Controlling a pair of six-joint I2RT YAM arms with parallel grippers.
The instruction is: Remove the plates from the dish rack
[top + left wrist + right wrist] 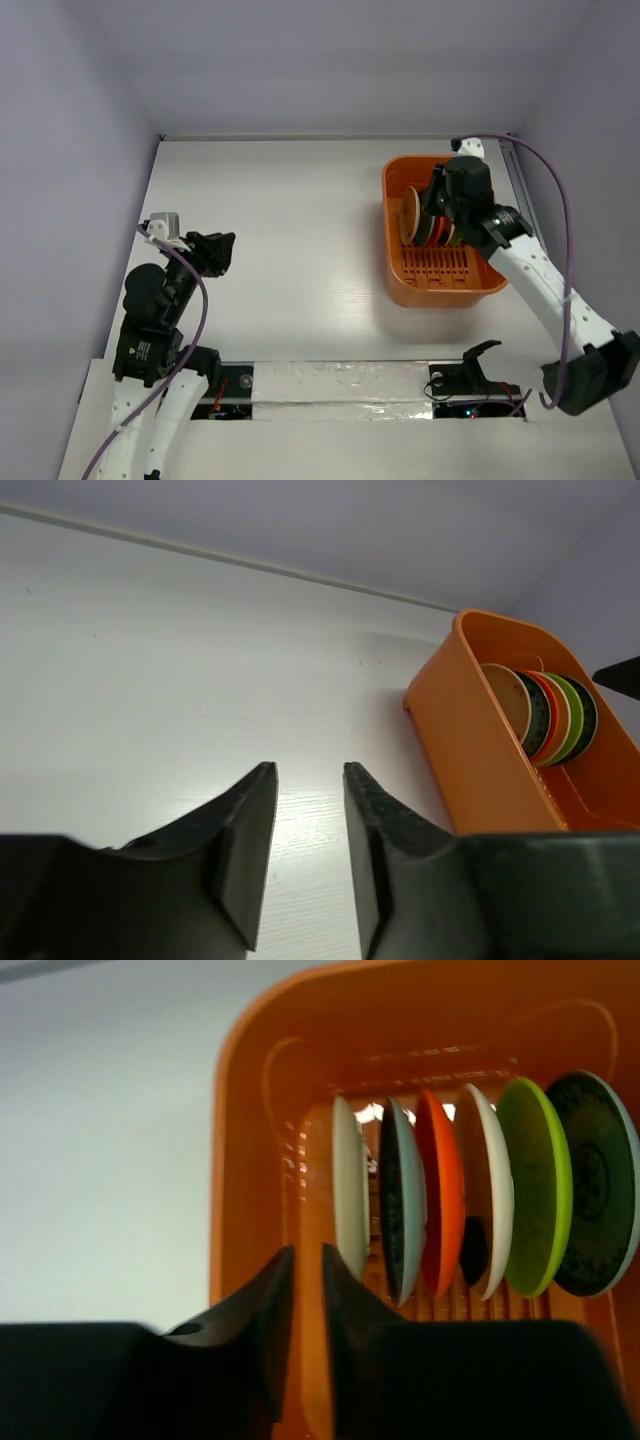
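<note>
Dish rack [445, 292] sits on the table [290, 230], directly beneath the right gripper [307, 1255] and well to the right of the left gripper [310, 770]. Its walls stand tall, so entry is judged feasible from above only. Plates [440, 1190], 6 in number, stand on edge in the floor slots just beyond the right fingertips, faces parallel and upper rims exposed for pinching. Gaps between them are narrow. The widest room lies between the cream end plate [350, 1180] and the rack's end wall, roughly in line with the right jaws. Those jaws are parted by a slit only and hold nothing; a wider spread is judged necessary. Left jaws are spread and empty over the table.
</note>
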